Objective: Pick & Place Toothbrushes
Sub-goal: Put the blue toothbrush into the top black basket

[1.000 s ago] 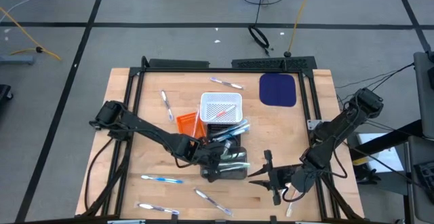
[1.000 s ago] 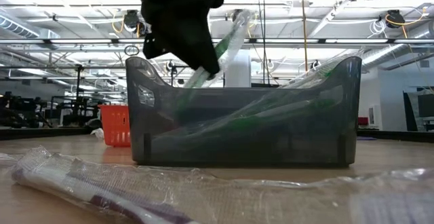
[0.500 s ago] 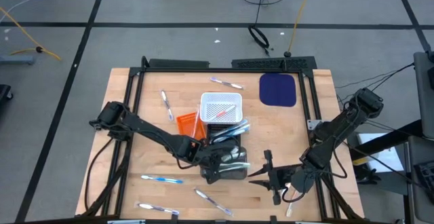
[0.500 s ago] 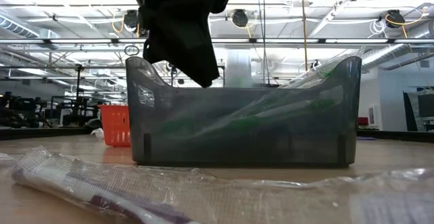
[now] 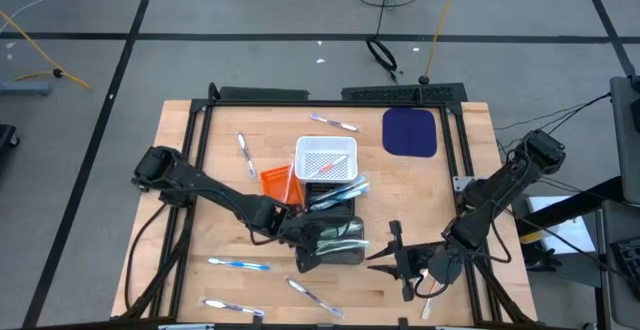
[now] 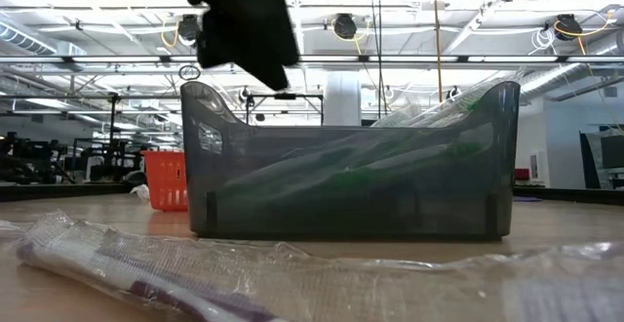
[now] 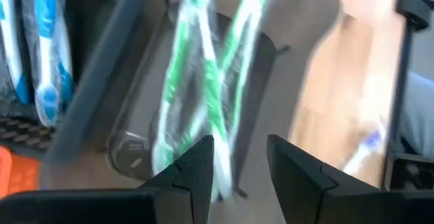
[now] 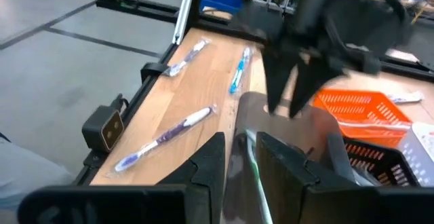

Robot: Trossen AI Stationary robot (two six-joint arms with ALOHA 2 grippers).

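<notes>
My left gripper [image 7: 239, 149] is open, with nothing between its fingers. It hovers above the left end of a dark grey bin [image 5: 338, 245], where wrapped green toothbrushes [image 7: 203, 81] lie. In the low view it hangs [image 6: 255, 54] above the bin's rim [image 6: 210, 98]. My right gripper [image 5: 392, 252] waits just right of the bin, fingers a little apart [image 8: 241, 142] and touching nothing. Loose wrapped toothbrushes lie flat on the wooden table: one blue [image 5: 238, 264], one at the front left [image 5: 232, 308], one purple [image 5: 312, 297], and one each at the far side [image 5: 243, 153] [image 5: 335, 123].
Behind the grey bin stand a white basket [image 5: 326, 158], an orange basket [image 5: 278, 182] and a black basket holding blue toothbrushes [image 5: 338, 192]. A dark blue mat [image 5: 410, 132] lies at the far right. A black frame [image 5: 205, 110] runs round the table.
My left gripper has opened and let go of a wrapped green toothbrush, which has dropped into the grey bin. The gripper has then risen slightly and is still over the bin. My right arm has kept still.
</notes>
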